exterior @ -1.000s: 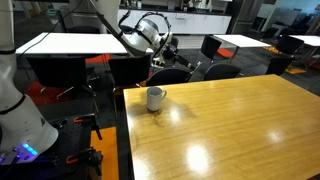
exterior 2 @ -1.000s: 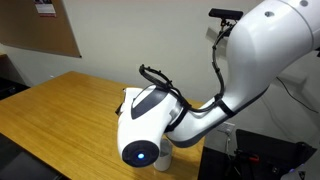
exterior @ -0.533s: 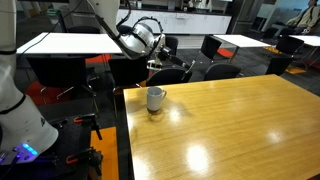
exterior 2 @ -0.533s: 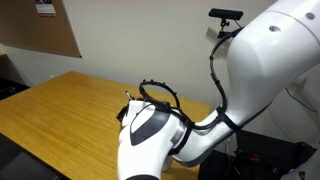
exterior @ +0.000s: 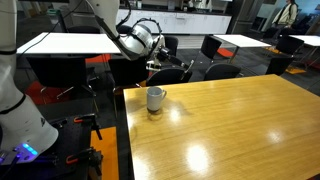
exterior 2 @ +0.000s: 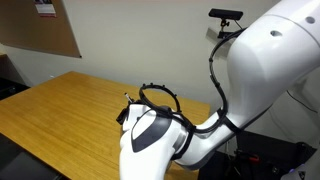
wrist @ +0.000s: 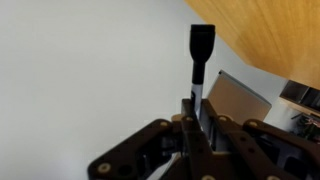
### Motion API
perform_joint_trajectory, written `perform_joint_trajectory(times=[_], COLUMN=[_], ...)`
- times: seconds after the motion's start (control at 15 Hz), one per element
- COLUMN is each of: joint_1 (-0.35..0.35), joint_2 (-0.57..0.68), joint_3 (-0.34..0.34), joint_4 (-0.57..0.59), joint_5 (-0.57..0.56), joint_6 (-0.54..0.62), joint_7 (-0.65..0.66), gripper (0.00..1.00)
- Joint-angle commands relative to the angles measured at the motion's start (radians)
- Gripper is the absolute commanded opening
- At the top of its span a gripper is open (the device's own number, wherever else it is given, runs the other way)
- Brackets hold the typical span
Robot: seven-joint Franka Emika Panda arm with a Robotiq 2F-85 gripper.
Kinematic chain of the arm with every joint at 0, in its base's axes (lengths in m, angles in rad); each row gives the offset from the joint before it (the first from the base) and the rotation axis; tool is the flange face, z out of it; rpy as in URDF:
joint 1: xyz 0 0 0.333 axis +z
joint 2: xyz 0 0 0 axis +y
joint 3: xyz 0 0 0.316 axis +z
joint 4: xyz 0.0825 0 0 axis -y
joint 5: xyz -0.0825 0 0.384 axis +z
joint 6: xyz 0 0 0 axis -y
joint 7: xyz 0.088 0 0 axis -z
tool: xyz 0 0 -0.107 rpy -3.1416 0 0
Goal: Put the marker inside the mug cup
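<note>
Clamping the thin dark marker with a black cap and paler shaft point(wrist: 201, 62), the black Robotiq gripper point(wrist: 196, 108) has its jaws drawn narrow around the stick's lower end. The capped end juts out past the fingertips in the wrist view. Behind it, one corner of the light wooden table point(wrist: 270, 30) fills the upper right, its edge running on a slant just beside the cap.

In an exterior view the small white cylindrical ceramic mug point(exterior: 156, 98) stands upright on that table point(exterior: 230, 125), close to a corner and near two edges. A wide stretch of wood spreads away from it on the other sides. The gripper point(exterior: 162, 63) hangs higher than the mug and apart from it; whether it is over the table edge or beyond it cannot be told. Black chairs point(exterior: 214, 46) crowd the far edge.

In an exterior view the bulky white robot arm point(exterior 2: 265, 70) fills the foreground and hides the mug; bare tabletop point(exterior 2: 60, 100) shows beside it.
</note>
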Motion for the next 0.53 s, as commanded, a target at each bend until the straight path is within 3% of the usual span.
perform_joint_trajectory(times=[0.0,0.47], joint_1=[0.03,0.073], joint_2=[0.016,0.067], joint_3=[0.016,0.061], joint_4=[0.01,0.031], joint_5=[-0.013,0.06], joint_6=[-0.153,-0.453], joint_7=[0.14,0.374], gripper=[0.03,0.03])
